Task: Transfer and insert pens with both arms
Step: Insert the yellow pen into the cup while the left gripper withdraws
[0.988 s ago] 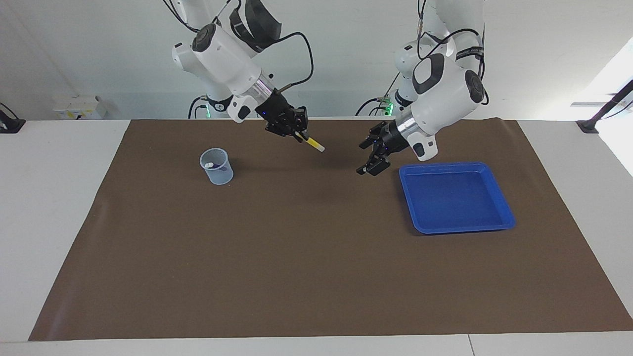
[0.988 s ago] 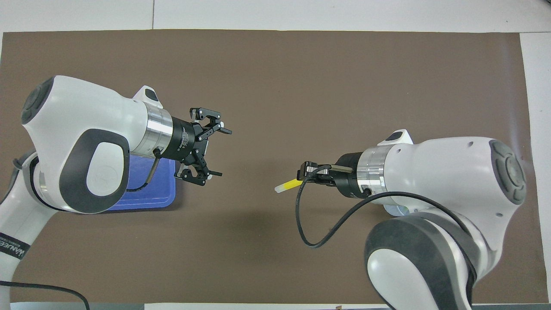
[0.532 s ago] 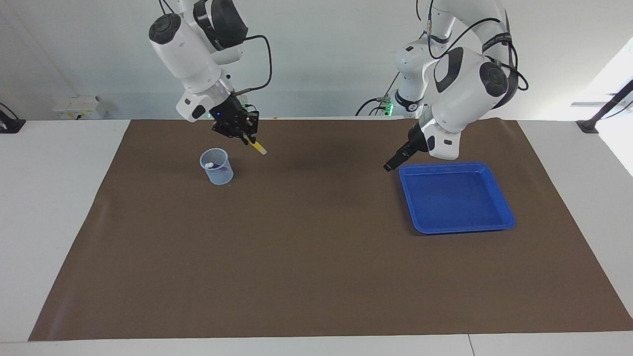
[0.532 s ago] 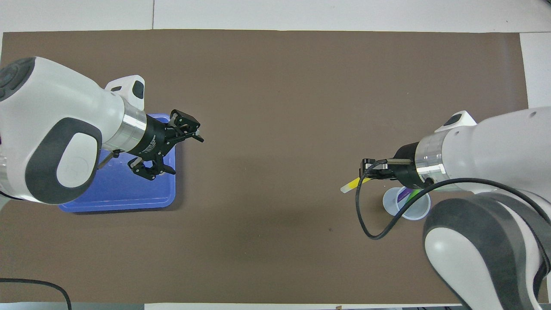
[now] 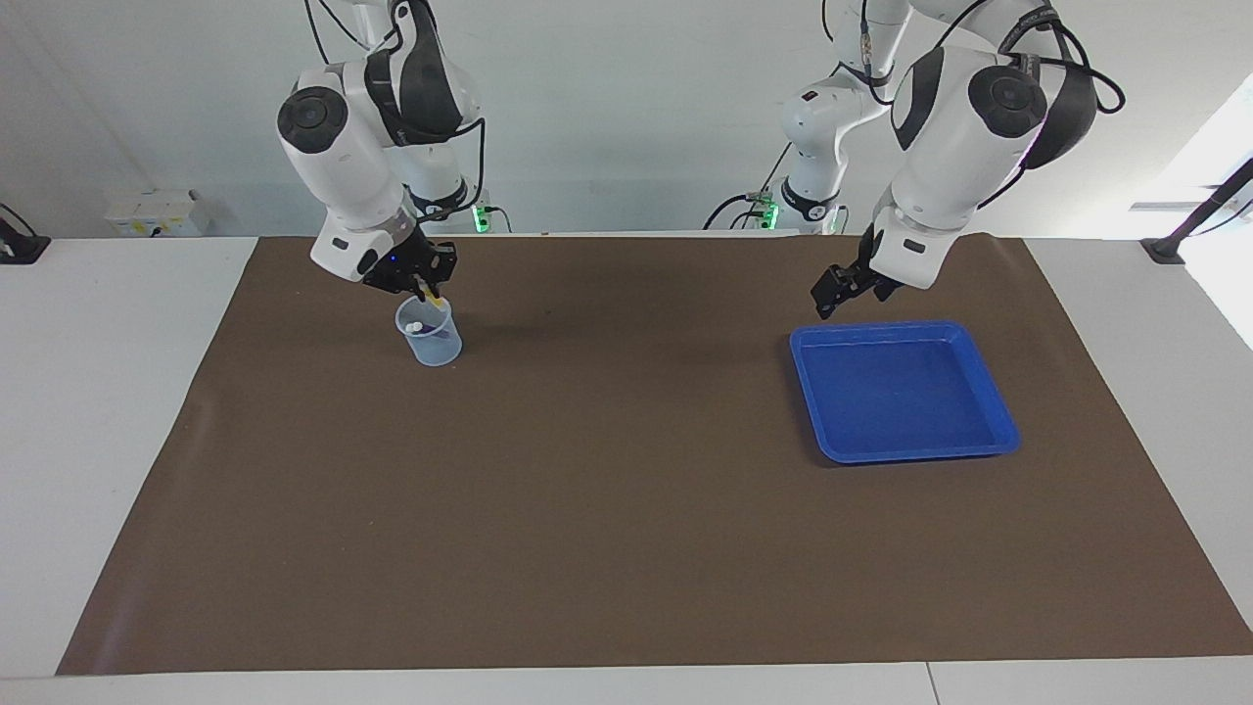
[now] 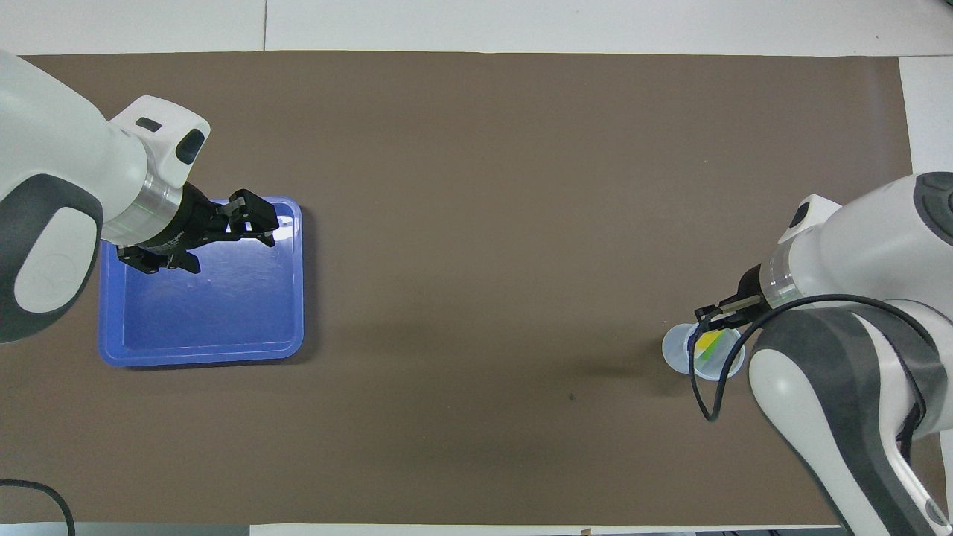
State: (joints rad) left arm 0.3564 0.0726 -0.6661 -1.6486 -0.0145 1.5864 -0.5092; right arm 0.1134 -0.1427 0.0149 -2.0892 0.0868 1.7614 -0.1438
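Observation:
My right gripper (image 5: 425,284) is shut on the yellow pen (image 5: 437,298), which points steeply down. Its lower end is at the mouth of the clear plastic cup (image 5: 429,343). From above, the yellow pen (image 6: 711,340) shows inside the rim of the cup (image 6: 674,350), with my right gripper (image 6: 711,321) over it. A purple pen (image 5: 436,334) with a pale end leans inside the cup. My left gripper (image 5: 848,291) hangs open and holds nothing. It is over the blue tray (image 5: 989,392). From above, the left gripper (image 6: 227,246) hangs above the tray (image 6: 201,350).
A brown mat (image 5: 626,509) covers most of the white table. The blue tray has nothing in it and lies toward the left arm's end. The cup stands toward the right arm's end. My two arms with green-lit bases (image 5: 768,208) stand at the robots' edge.
My right gripper carried the yellow pen from the middle of the mat to above the cup and tipped it downward. My left gripper drew away from the middle to above the tray.

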